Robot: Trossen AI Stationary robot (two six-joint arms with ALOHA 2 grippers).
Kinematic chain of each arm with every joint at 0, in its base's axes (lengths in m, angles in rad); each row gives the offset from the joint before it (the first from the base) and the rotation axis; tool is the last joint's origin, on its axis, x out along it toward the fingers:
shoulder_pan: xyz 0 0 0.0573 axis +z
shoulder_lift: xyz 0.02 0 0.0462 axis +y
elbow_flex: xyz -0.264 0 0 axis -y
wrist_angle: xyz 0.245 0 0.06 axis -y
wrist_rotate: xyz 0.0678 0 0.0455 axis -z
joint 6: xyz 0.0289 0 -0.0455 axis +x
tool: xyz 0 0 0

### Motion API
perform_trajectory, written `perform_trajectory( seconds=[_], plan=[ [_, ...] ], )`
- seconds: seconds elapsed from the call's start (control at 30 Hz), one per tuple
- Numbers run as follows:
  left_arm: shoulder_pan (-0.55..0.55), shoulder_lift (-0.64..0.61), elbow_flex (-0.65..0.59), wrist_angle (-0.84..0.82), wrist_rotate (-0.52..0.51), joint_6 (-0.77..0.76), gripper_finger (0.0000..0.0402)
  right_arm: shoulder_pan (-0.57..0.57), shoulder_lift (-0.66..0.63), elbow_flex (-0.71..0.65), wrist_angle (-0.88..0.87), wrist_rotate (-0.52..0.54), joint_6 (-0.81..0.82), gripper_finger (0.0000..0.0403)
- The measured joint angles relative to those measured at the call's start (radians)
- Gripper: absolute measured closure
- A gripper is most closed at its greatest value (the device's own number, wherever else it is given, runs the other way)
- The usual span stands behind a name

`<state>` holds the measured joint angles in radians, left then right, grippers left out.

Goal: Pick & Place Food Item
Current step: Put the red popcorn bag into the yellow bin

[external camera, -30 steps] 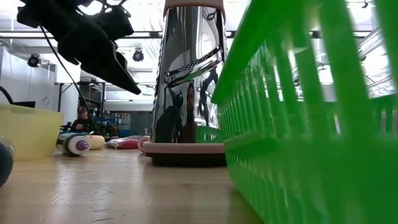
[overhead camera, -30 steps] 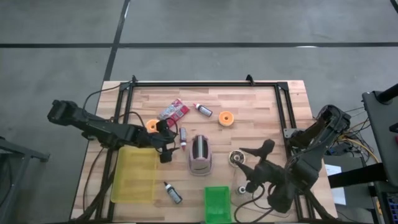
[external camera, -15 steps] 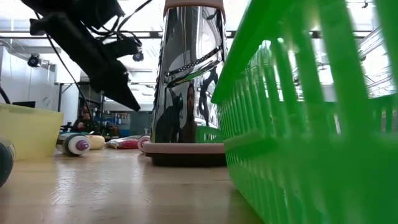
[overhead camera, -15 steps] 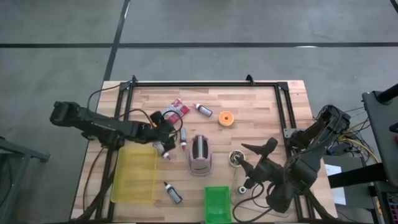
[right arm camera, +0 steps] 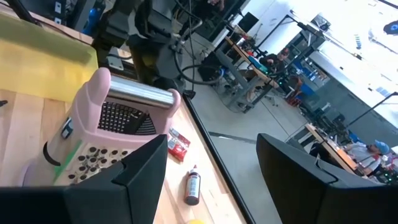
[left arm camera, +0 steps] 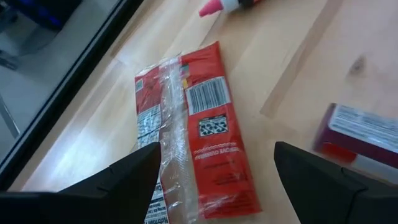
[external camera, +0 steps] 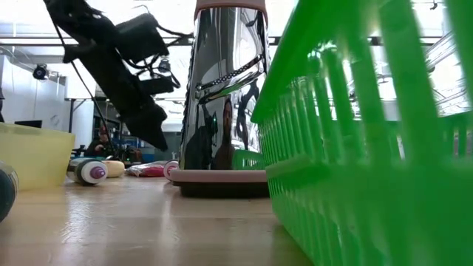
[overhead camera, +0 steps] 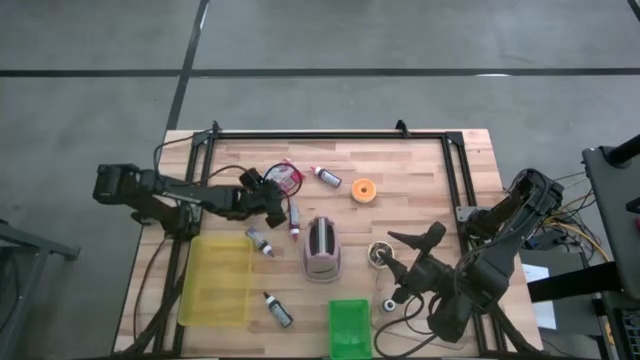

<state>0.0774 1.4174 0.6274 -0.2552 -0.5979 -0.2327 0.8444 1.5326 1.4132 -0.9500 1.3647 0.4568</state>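
Lying flat on the wooden table [overhead camera: 420,170], the red snack packet [left arm camera: 196,140] sits beyond the pink-handled box grater [overhead camera: 322,248], toward the table's far edge and a little to its left. The left gripper [overhead camera: 278,207] hovers over the packet with its two dark fingers [left arm camera: 118,180] spread apart on either side of it; nothing is pinched between them. A small red-tipped tube [overhead camera: 295,221] lies just left of the grater, and a pink-tipped bottle [overhead camera: 325,176] rests beyond the grater, just right of the packet. An orange disc [overhead camera: 364,190] lies farther right of that bottle. Left of the grater stands the yellow bin [overhead camera: 215,280], with a small dark bottle [overhead camera: 260,241] between the two. A green basket [overhead camera: 350,328] sits at the near edge, just in front of the grater. The right gripper [overhead camera: 408,245] waits to the grater's right with its fingers held apart and empty.
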Motion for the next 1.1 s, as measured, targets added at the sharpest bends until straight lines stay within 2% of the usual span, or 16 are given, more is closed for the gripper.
perform_trajectory(
  seconds=[0.33, 0.5, 0.57, 0.73, 1.1],
  plan=[
    [0.138, 0.086, 0.058, 0.006, 0.101, 0.044, 0.0087, 0.0, 0.0, -0.013, 0.003, -0.004, 0.0, 0.0161],
    [0.184, 0.121, 0.092, -0.006, 0.29, 0.045, 0.0087, 0.001, 0.0, -0.014, 0.002, -0.013, 0.0, 0.0161],
    [0.188, 0.131, 0.105, -0.038, 0.329, 0.038, 0.0087, 0.002, 0.0, -0.014, 0.002, -0.023, 0.0, 0.0161],
    [0.189, 0.162, 0.133, -0.128, 0.333, 0.002, 0.0087, 0.002, -0.001, -0.014, 0.003, -0.031, 0.0, 0.0161],
    [0.188, 0.247, 0.151, -0.124, 0.233, -0.004, 0.0087, 0.002, -0.001, -0.014, 0.005, -0.031, -0.005, 0.0161]
  ],
)
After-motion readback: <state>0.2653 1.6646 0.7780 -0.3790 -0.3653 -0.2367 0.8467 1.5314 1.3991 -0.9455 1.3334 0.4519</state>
